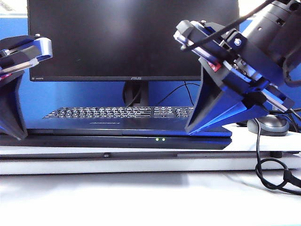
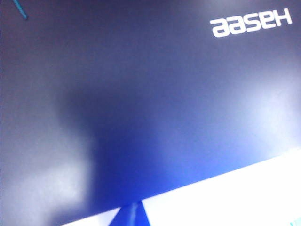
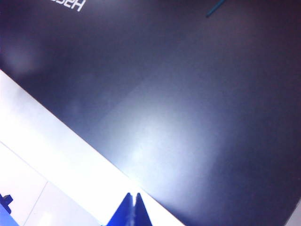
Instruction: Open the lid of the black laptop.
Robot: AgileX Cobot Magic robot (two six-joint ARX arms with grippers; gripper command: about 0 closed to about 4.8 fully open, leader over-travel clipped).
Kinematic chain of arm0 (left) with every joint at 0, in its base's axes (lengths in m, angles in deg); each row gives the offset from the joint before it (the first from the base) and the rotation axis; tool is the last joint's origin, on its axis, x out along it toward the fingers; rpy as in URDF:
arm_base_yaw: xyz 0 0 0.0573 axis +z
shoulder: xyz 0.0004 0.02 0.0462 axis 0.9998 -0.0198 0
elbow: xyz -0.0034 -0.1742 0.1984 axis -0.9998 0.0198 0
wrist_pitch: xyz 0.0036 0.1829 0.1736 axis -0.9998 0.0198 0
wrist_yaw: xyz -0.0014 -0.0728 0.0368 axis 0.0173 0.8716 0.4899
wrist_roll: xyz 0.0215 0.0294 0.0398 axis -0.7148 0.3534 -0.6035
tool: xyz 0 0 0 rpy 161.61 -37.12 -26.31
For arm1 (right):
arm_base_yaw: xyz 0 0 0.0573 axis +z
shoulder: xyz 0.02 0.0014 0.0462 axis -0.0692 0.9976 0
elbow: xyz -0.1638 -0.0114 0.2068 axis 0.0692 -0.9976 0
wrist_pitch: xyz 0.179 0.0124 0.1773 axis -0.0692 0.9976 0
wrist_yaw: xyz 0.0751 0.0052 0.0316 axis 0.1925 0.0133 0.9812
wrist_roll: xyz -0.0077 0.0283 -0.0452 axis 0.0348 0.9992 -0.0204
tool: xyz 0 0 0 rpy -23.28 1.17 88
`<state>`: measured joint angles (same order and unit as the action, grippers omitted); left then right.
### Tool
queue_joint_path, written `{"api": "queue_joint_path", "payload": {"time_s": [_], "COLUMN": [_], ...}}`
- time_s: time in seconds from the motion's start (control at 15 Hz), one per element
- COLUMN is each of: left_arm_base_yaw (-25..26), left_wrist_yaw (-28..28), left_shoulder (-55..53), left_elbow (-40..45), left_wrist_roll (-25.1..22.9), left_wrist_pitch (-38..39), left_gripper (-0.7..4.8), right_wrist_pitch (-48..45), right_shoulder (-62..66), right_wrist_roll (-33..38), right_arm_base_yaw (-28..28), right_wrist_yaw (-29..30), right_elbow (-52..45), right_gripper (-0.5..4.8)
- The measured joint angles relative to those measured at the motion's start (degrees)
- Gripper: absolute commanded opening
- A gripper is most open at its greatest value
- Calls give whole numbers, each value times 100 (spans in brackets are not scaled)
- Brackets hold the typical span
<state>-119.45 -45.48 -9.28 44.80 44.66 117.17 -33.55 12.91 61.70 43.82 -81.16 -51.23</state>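
The black laptop (image 1: 127, 141) lies flat and shut along the front edge of the white tabletop (image 1: 141, 197), two green LED dots (image 1: 160, 139) glowing on its front edge. Its lid (image 2: 141, 94) is down, a wide, thin, matte navy-black panel with soft glare patches and white "Hasee" lettering (image 2: 250, 23).

The left gripper (image 1: 16, 134) rests its dark blue wedge-shaped tip at the laptop's left end, by the tabletop's left edge. In the left wrist view only a small blue point of it (image 2: 129, 214) shows, right at the lid's front edge, with the fingers pressed together.

The right gripper (image 1: 200, 129) comes down steeply on the lid's right end, its blue tapering fingers (image 1: 221, 106) meeting the surface near the front right corner. The right wrist view shows its tip (image 3: 132, 212) at the lid's edge, both fingers side by side with only a hairline seam between them.

Behind the laptop stand a separate black keyboard (image 1: 120, 113) and an ASUS monitor (image 1: 131, 37) on its stand, close to the lid's rear edge. A grey mouse (image 1: 269, 125) sits near the right edge, and a black cable (image 1: 273, 172) loops over the bare white front strip.
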Motion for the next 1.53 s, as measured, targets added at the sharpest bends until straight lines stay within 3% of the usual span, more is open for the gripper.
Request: {"api": "queue_joint_path", "payload": {"time_s": [1.53], "left_arm_base_yaw": [-2], "left_wrist_yaw": [9], "left_shoulder": [-2], "left_elbow": [2], "left_wrist_roll": [-4], "left_wrist_pitch": [-35], "left_gripper": [-4], "right_wrist_pitch": [-50], "right_shoulder": [138], "right_wrist_roll": [-20], "right_arm_base_yaw": [-20], "right_wrist_yaw": [-214], "right_elbow": [-15], "right_gripper": [-1]}}
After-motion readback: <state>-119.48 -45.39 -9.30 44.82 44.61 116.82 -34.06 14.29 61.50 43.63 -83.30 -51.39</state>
